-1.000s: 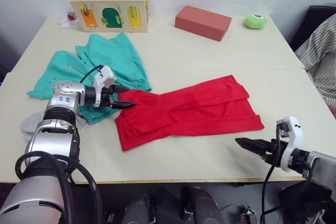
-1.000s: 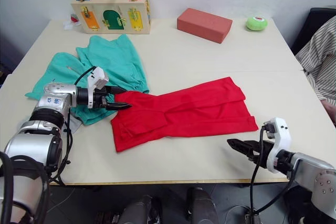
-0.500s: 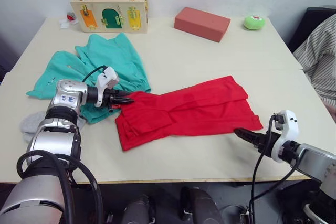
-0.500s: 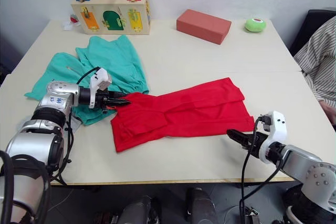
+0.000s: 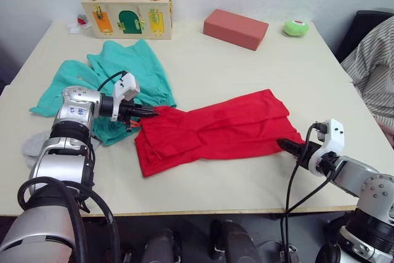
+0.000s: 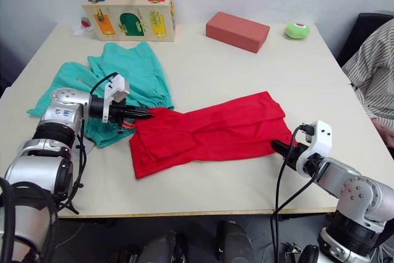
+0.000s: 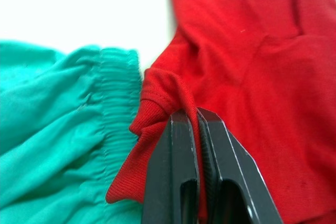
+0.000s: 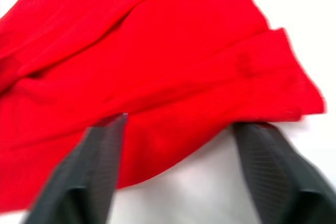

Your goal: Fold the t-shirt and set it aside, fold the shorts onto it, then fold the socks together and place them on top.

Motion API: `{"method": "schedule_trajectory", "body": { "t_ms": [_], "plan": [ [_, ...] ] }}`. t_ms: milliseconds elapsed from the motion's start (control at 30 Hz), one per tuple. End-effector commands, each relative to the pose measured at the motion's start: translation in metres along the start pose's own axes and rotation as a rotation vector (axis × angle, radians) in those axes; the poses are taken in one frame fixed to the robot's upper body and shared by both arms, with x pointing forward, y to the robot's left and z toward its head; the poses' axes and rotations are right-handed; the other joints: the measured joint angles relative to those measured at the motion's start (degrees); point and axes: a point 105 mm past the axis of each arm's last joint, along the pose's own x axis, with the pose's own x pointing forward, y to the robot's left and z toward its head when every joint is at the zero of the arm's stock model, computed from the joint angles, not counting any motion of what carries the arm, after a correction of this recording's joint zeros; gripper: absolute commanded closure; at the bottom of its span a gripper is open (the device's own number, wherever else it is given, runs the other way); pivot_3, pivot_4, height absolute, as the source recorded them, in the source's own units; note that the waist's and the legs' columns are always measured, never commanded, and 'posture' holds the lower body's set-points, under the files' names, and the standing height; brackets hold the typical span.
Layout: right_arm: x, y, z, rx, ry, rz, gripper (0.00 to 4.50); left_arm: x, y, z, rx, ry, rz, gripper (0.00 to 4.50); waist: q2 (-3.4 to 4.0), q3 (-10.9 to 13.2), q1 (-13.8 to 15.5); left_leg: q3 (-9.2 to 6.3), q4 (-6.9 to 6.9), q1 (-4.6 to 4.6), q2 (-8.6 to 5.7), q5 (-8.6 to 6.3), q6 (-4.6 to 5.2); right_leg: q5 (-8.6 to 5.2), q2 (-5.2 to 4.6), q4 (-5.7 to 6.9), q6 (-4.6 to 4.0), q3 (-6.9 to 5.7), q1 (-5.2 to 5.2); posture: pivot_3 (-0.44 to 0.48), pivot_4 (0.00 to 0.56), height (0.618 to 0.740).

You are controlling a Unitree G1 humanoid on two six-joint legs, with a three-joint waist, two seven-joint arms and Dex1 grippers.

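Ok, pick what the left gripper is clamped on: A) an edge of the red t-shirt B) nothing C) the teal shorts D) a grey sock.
A: the left gripper is shut on a ribbed edge of the red t-shirt, right beside the shorts.

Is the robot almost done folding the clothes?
No, it has just begun. The t-shirt lies folded lengthwise; the left claw pinches one end and the open right claw sits at the other end. The shorts are unfolded, and a sock waits by the left arm.
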Motion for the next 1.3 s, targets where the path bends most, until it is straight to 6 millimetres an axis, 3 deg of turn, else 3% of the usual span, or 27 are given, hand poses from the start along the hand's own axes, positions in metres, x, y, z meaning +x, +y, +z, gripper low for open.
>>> {"method": "schedule_trajectory", "body": {
  "t_ms": [33, 200, 233, 433, 600, 933, 1067, 1133, 1300],
  "plan": [
    [0.013, 0.0, -0.003, -0.012, 0.021, -0.001, 2.55, -0.01, -0.008, 0.002, 0.012, 0.001, -0.028, 4.5, 0.0, 0.0, -0.33, 0.04, -0.02, 0.03, 0.02, 0.0, 0.0, 0.0, 0.01, 0.0, 0.0, 0.05, 0.0, 0.0, 0.15, 0.74],
    [0.02, -0.003, 0.014, -0.086, 0.002, 0.013, 4.27, -0.014, -0.024, -0.005, -0.037, 0.024, -0.037, 4.5, 0.02, 0.01, -0.97, 0.06, -0.05, 0.06, 0.03, 0.0, -0.01, 0.0, 0.02, 0.03, 0.0, 0.09, -0.01, 0.0, 0.15, 0.74],
    [0.021, -0.003, 0.018, -0.11, 0.003, 0.016, 4.45, -0.015, -0.03, -0.007, -0.049, 0.024, -0.05, 4.5, 0.04, 0.02, -1.11, 0.07, -0.05, 0.06, 0.04, 0.0, -0.01, 0.0, 0.02, 0.03, 0.0, 0.1, -0.01, 0.0, 0.15, 0.74],
    [0.039, -0.016, 0.052, -0.196, -0.021, -0.025, 4.45, -0.019, -0.058, -0.011, -0.138, -0.058, 0.024, 4.5, 0.24, 0.15, -1.14, 0.09, -0.05, 0.1, 0.02, 0.0, -0.01, -0.01, -0.01, 0.04, 0.0, 0.2, -0.01, 0.0, 0.15, 0.74],
    [0.058, -0.012, 0.074, -0.255, -0.036, 0.002, 4.45, -0.025, -0.081, -0.017, -0.222, -0.08, 0.094, 4.5, 0.28, 0.17, -1.12, 0.1, -0.06, 0.1, 0.03, 0.01, -0.03, -0.01, -0.02, 0.04, 0.0, 0.21, -0.02, 0.0, 0.15, 0.74],
    [0.089, -0.006, 0.091, -0.344, -0.052, 0.01, 4.45, -0.022, -0.154, -0.027, -0.36, -0.105, 0.12, 4.5, 0.31, 0.19, -1.16, 0.11, -0.07, 0.17, 0.05, 0.03, -0.08, -0.01, -0.04, -0.19, 0.0, 0.27, 0.03, 0.0, 0.15, 0.74],
    [0.086, 0.0, 0.093, -0.348, -0.051, 0.077, 4.45, -0.02, -0.161, -0.027, -0.387, -0.178, 0.176, 4.5, 0.32, 0.18, -1.01, 0.11, -0.07, 0.2, 0.04, 0.04, -0.1, -0.01, -0.05, -0.19, 0.0, 0.28, 0.06, 0.0, 0.15, 0.74],
    [0.08, 0.001, 0.092, -0.364, -0.028, 0.1, 3.87, -0.021, -0.161, -0.026, -0.373, -0.196, 0.189, 4.5, 0.33, 0.19, -0.89, 0.11, -0.07, 0.2, 0.04, 0.06, -0.13, -0.01, -0.05, -0.18, 0.0, 0.27, 0.05, 0.0, 0.15, 0.74],
    [0.036, 0.007, 0.077, -0.464, 0.09, 0.241, 2.15, -0.036, -0.145, -0.026, -0.399, -0.143, 0.181, 3.15, 0.48, 0.28, 0.81, -0.05, -0.1, 0.11, 0.04, 0.04, -0.15, -0.04, -0.06, -0.24, -0.05, 0.23, 0.01, 0.0, 0.15, 0.74]
  ]
}}
